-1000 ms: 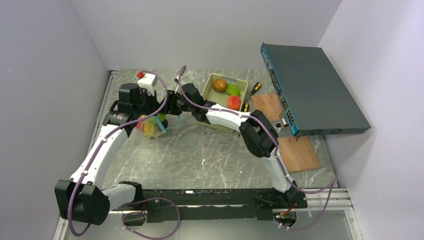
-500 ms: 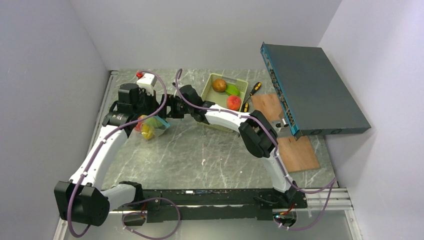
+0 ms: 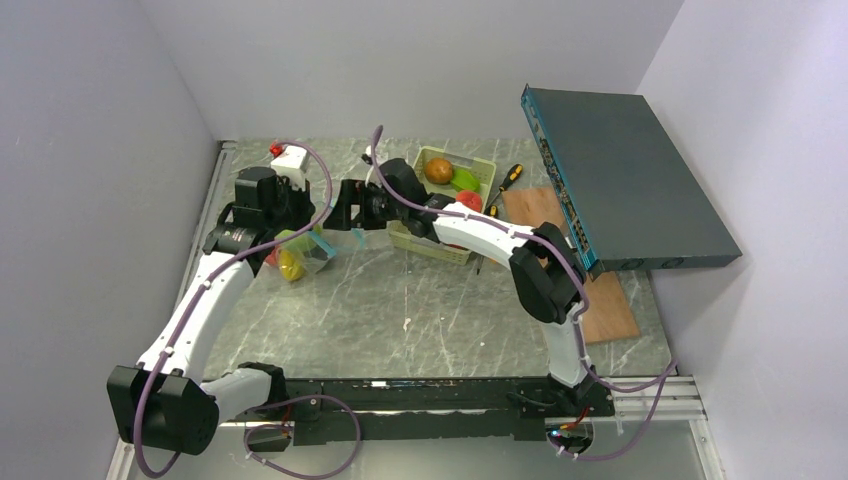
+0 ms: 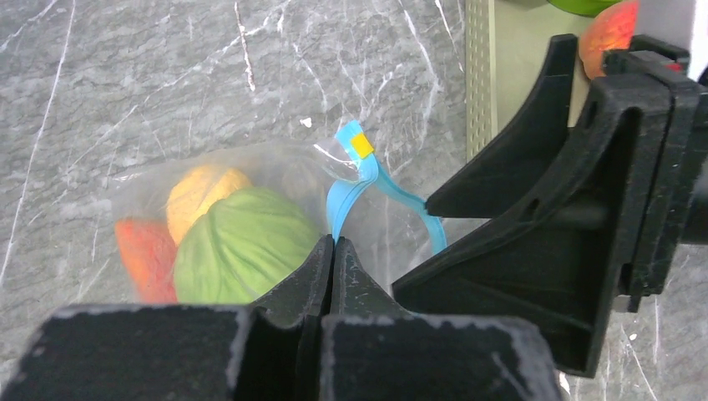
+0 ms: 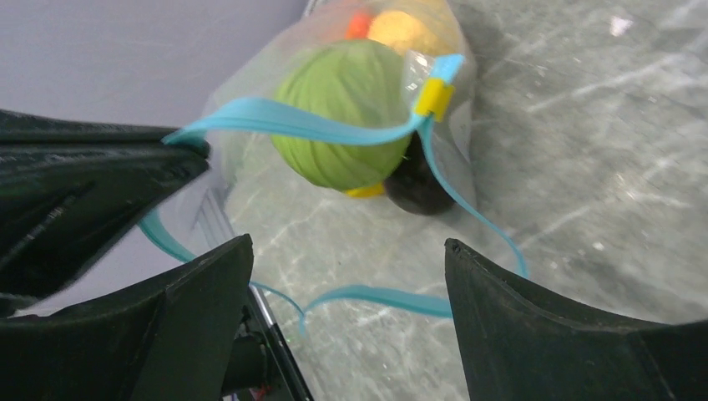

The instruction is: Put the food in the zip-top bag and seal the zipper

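The zip-top bag (image 4: 142, 180) is sitting at the far left of the table (image 3: 400, 300), just left of the pale green basket (image 3: 430, 246). It is clear, thin and crinkly, and glare is bouncing off its folds. Whether it is touching the marble-patterned table or hanging just over it, I cannot tell.

Food is showing through the plastic: a round, matte green piece (image 4: 242, 246) with faint ribs, a yellow-orange piece (image 4: 199, 190) behind it, and a red-orange piece (image 4: 138, 255) pressing against the bag's wall.

The zipper (image 5: 309, 125) is running as a narrow light blue band with a small yellow slider (image 5: 432, 98) at one end. The bag's mouth is gaping, with its two strips looping well apart.

The left hand (image 4: 334, 246) is pinching that blue band, its black fingers squeezed tight together on it. The right hand (image 5: 346, 251) is standing wide apart with nothing between its fingers, facing the bag's mouth.

In the ribbed basket, more glossy food is lying: a brown piece (image 3: 437, 170), a green one (image 3: 463, 181) and a red one (image 3: 468, 201).
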